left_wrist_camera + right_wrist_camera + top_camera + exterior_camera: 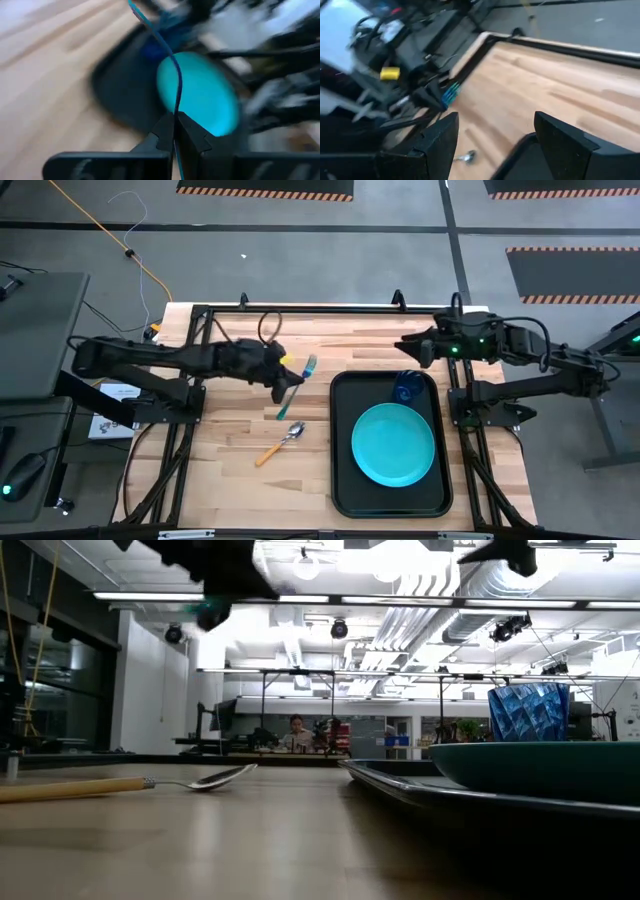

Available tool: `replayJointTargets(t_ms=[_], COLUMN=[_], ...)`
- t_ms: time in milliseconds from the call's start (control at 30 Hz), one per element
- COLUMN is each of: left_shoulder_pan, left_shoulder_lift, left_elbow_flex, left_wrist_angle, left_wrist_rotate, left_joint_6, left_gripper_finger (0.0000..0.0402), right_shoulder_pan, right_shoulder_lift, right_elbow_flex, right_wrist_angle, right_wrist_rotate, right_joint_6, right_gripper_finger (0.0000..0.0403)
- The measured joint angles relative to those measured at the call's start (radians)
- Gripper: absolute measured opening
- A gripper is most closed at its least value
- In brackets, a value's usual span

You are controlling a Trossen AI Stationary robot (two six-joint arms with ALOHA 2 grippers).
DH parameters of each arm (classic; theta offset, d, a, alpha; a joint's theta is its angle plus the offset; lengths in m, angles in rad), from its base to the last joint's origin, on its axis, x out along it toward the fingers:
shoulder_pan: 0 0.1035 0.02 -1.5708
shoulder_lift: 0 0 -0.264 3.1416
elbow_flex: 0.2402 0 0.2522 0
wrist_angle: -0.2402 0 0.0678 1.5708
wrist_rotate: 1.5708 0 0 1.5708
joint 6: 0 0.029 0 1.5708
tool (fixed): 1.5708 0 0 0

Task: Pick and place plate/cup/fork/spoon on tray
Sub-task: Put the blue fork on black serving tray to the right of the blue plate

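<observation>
Left wrist view: left gripper (175, 131) clenched on the thin fork (172, 75); it could pivot and miss the tray (125, 95) ahead.

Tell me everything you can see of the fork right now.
The fork is slim, with a teal-blue handle and a teal-blue head. The left hand is shut on its handle and holds it over the bare wood between the spoon and the tray. From above it lies slanted, head pointing toward the table's far edge. It is lifted clear of the table.
</observation>
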Motion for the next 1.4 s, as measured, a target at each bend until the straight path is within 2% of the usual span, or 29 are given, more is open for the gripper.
replayJointTargets(t_ms=[133, 233, 433, 700, 1400], left_shoulder_pan=[0.000, -0.010, -0.020, -0.017, -0.018], left_shoulder_lift=[-0.002, 0.039, 0.142, 0.250, 0.262], left_elbow_flex=[0.006, 0.056, 0.214, 0.343, 0.344], left_wrist_angle=[0.139, 0.194, 0.177, 0.163, 0.288], left_wrist_rotate=[0.084, 0.129, 0.130, 0.084, -0.037], left_joint_6=[-0.067, -0.082, 0.013, 0.147, 0.189], left_gripper_finger=[0.0001, 0.0001, 0.0001, 0.0000, 0.0000], right_shoulder_pan=[0.000, 0.015, 0.073, 0.121, 0.127], right_shoulder_lift=[0.051, 0.115, 0.248, 0.345, 0.346], right_elbow_flex=[0.000, 0.000, 0.000, 0.000, 0.000], right_wrist_angle=[0.138, 0.246, 0.391, 0.506, 0.616], right_wrist_rotate=[-0.131, -0.218, -0.276, -0.187, 0.022], right_joint_6=[-0.016, -0.045, -0.095, -0.069, -0.018], right_gripper_finger=[0.0252, 0.0252, 0.0252, 0.0252, 0.0252])
